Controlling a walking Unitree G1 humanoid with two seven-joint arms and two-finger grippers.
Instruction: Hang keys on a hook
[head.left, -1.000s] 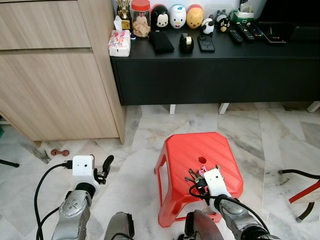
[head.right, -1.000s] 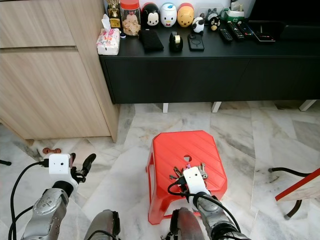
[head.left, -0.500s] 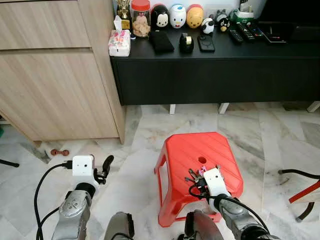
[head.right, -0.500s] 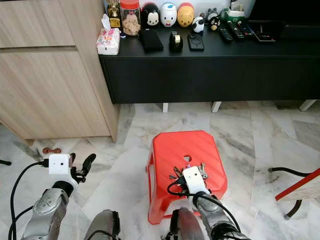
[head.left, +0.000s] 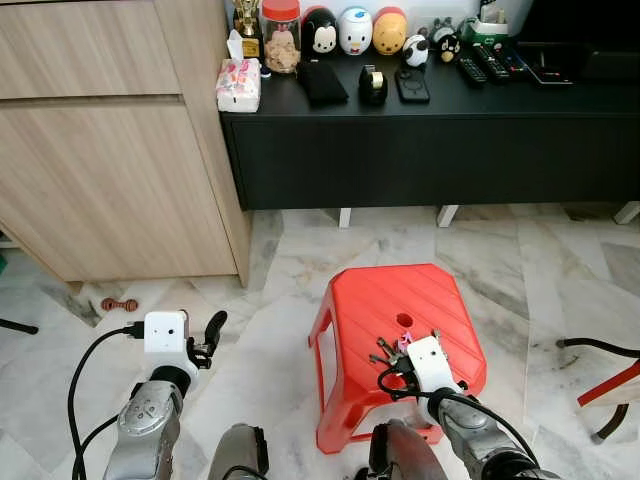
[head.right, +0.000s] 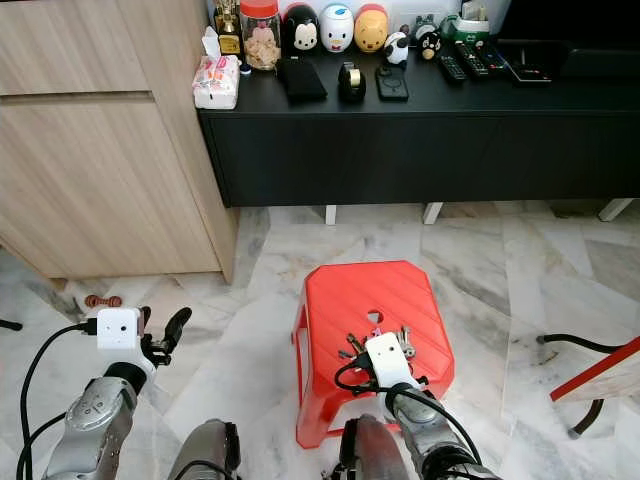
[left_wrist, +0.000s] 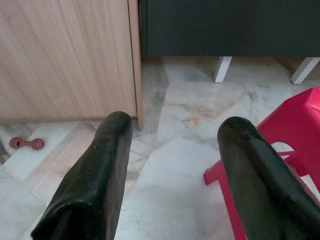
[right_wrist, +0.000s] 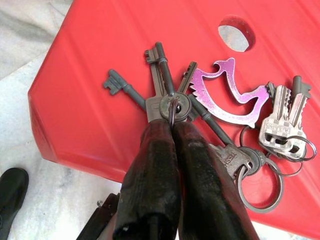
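Observation:
A bunch of keys (right_wrist: 200, 105) with a purple bird-shaped tag (right_wrist: 227, 95) lies on the top of a red plastic stool (head.left: 375, 295), near its front edge. My right gripper (right_wrist: 172, 125) is shut, its two black fingertips pressed together on the bunch's ring, where several long keys meet. From the head, the keys (head.left: 388, 349) show just ahead of the right wrist's white camera box. My left gripper (left_wrist: 172, 135) is open and holds nothing. It hangs over the marble floor to the left of the stool (left_wrist: 295, 125).
A black low console (head.left: 430, 130) with jars, figurines and remotes runs along the back. A wooden cabinet (head.left: 110, 150) stands at the left, with a small red dumbbell toy (head.left: 119, 304) on the floor by it. Part of a chair or stool with curved black legs (head.left: 590, 345) and a red-edged wooden board shows at the right.

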